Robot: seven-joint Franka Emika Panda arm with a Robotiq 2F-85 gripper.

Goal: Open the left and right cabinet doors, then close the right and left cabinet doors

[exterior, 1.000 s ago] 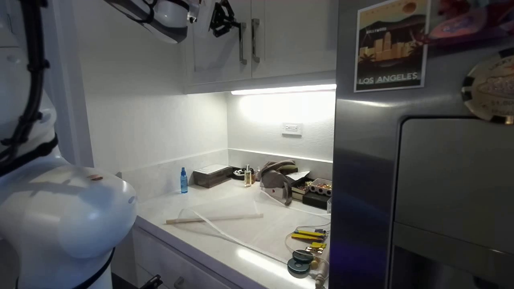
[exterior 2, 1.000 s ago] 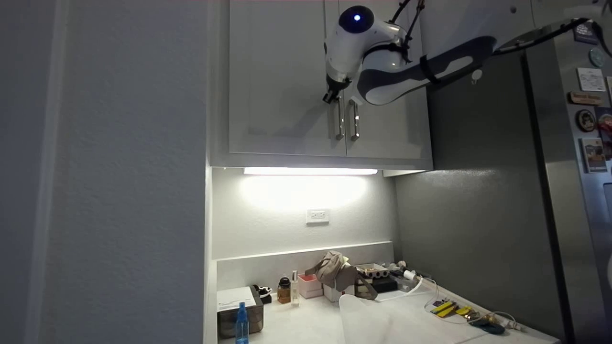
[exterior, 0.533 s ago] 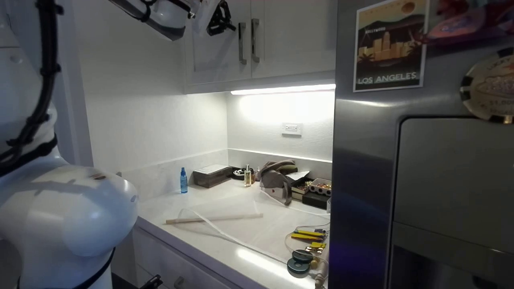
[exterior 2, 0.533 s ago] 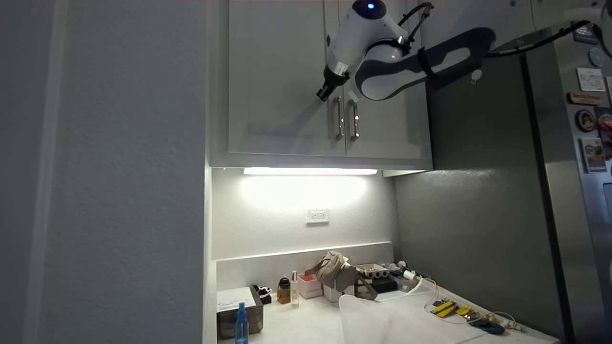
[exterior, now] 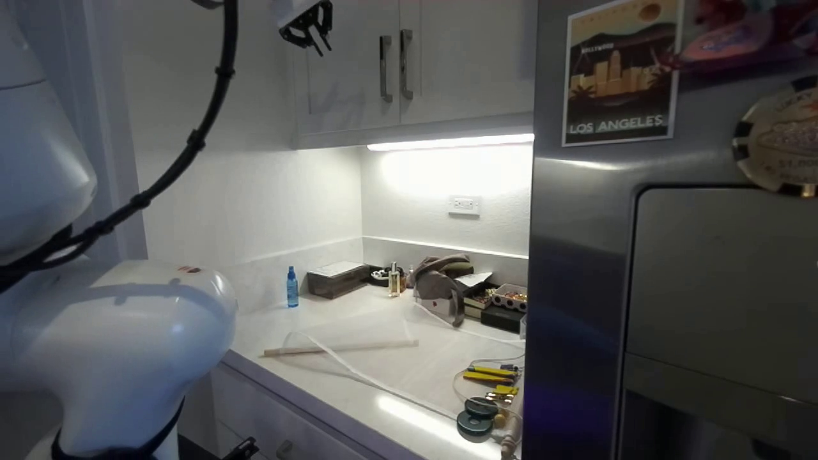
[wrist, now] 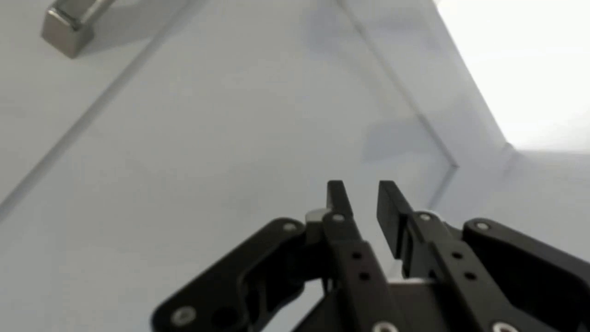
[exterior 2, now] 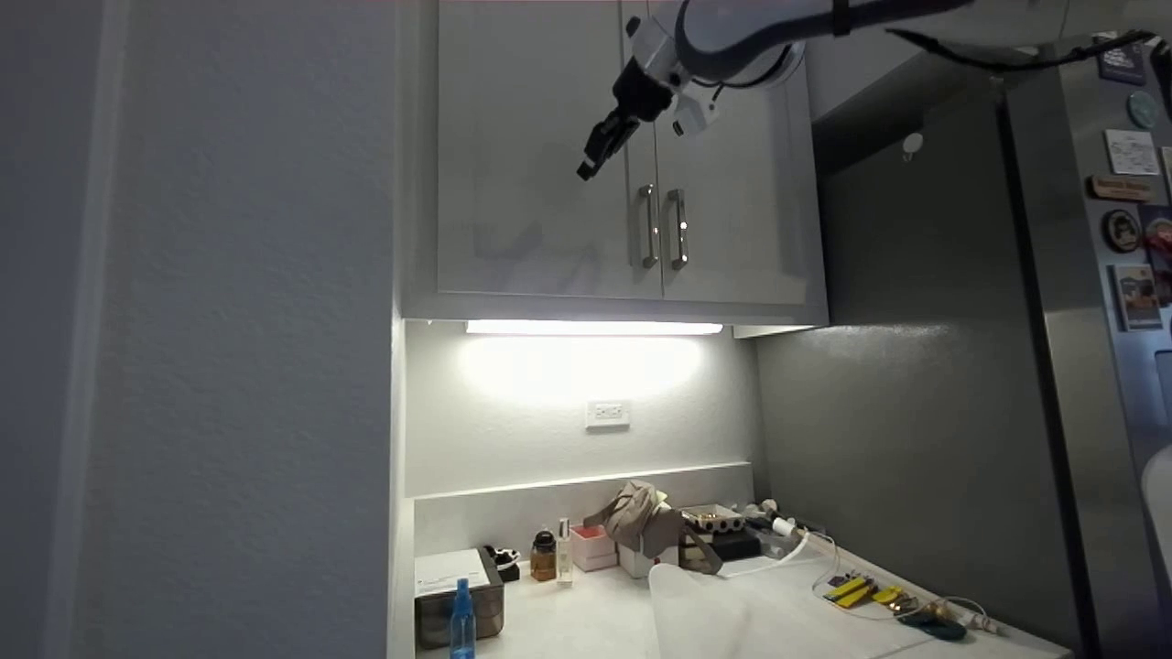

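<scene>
A: What hangs above the white surface point(exterior 2: 558, 622)?

B: The left cabinet door point(exterior 2: 531, 210) and, beside it, the right cabinet door point(exterior 2: 746, 229); both are closed, the silver left handle point(exterior 2: 653, 229) and matching right handle point(exterior 2: 682, 229) upright along the seam; a light strip point(exterior 2: 593, 328) glows beneath.

A: And the arm point(exterior 2: 723, 59)?

B: It reaches across the top in an exterior view; the black fingers point(wrist: 345, 230) stand slightly parted, white showing in the narrow gap between the tips; they hover before the left cabinet door, apart from both handles in both exterior views; 1 end of the left handle appears at the upper left of the wrist view.

A: What lies below?

B: A blue bottle point(exterior: 292, 291), a dark box point(exterior: 335, 285), a heap of grey-brown cloth point(exterior: 441, 278) and yellow tools point(exterior: 487, 377); beside the surface stands a steel fridge point(exterior: 588, 255), a Los Angeles poster point(exterior: 620, 76) on its front.
</scene>
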